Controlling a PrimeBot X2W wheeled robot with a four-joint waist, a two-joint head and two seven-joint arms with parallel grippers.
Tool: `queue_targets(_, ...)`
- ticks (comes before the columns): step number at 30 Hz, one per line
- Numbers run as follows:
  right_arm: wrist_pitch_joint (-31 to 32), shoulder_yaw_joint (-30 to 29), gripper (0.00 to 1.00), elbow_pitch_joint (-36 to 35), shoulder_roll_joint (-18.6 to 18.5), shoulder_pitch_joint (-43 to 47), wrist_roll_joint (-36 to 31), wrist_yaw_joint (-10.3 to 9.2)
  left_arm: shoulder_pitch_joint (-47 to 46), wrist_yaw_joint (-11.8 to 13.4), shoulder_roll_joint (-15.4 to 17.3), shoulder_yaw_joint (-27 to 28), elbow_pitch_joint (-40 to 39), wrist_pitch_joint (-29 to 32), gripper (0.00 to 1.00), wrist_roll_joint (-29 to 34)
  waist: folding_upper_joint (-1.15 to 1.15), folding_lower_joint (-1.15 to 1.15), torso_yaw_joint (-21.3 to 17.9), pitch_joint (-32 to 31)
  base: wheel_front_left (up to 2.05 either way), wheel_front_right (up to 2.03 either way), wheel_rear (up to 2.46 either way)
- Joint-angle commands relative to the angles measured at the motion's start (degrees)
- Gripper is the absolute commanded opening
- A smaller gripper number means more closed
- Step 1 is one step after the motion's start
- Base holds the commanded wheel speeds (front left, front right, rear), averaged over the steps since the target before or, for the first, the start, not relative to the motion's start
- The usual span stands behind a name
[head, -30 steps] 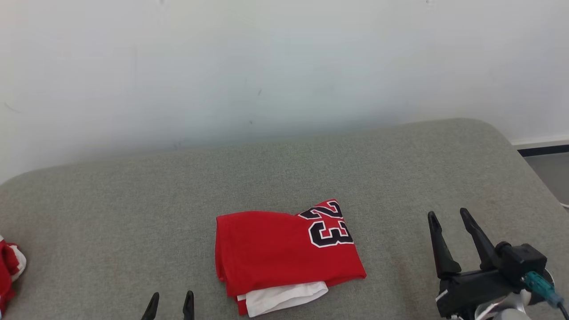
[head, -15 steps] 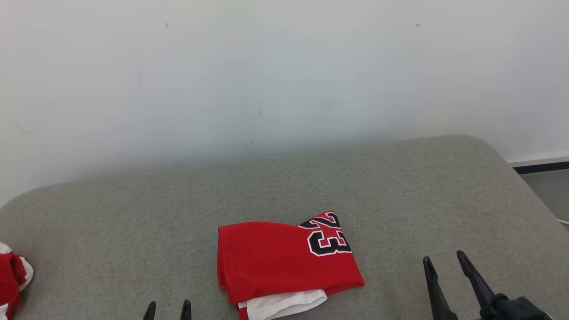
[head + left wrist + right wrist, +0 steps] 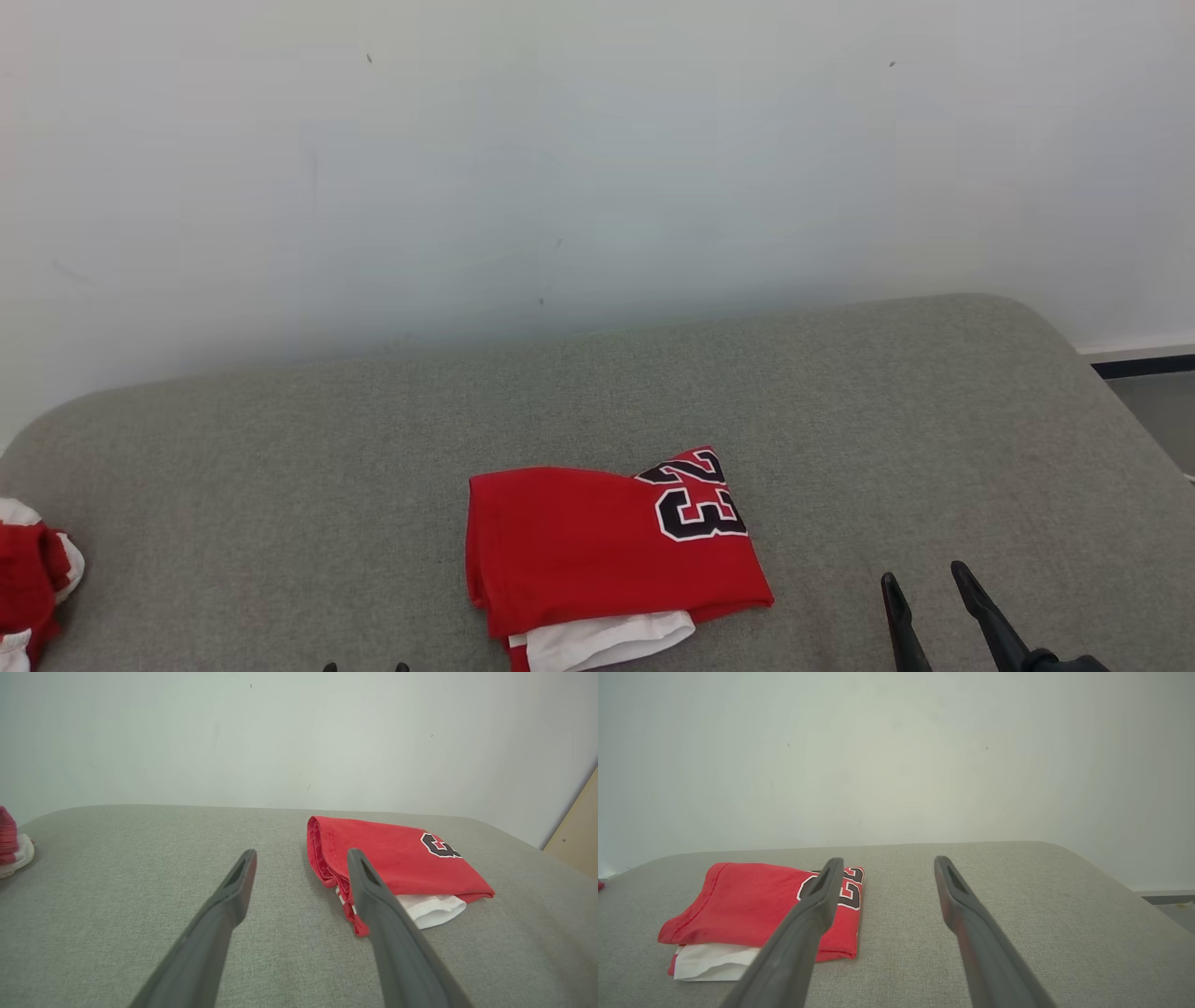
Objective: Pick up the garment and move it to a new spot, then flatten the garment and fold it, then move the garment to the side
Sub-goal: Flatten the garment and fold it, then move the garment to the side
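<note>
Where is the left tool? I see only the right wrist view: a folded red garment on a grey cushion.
Observer: The left tool is open at the near edge of the cushion, left of the garment and apart from it.
Operator: The right tool hides part of the number for me. What is it?
Observer: In the head view it reads 23, black with a white outline.
Operator: What is the red speck at my left edge?
Observer: A crumpled red and white bundle, at the left end of the cushion, well apart from the folded garment.
</note>
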Motion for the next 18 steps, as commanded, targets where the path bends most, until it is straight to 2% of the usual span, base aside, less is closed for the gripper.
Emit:
queue_targets(1, -0.07, -0.06, 1.0, -0.23, 0.02, 0.65, -0.3, 0.01, 0.94, -0.34, -0.35, 0.33, 0.16, -0.23, 1.0, 0.84, 0.0, 0.0, 0.02, 0.02, 0.0, 0.0, 0.0)
queue_targets(7, -0.07, -0.53, 1.0, -0.24, 0.11, 0.7, 0.07, 0.01, 1.07, -1.68, -1.07, 1.23, 0.52, -0.23, 1.0, 1.81, 0.0, 0.0, 0.09, -0.11, 0.0, 0.0, 0.0)
queue_targets(18, -0.07, 0.31, 1.0, 1.25, -0.14, 0.19, 1.09, 0.01, 0.85, -2.58, -1.71, 1.83, 0.03, -0.23, 1.0, 3.04, 0.0, 0.0, 0.57, 0.0, 0.0, 0.0, 0.0)
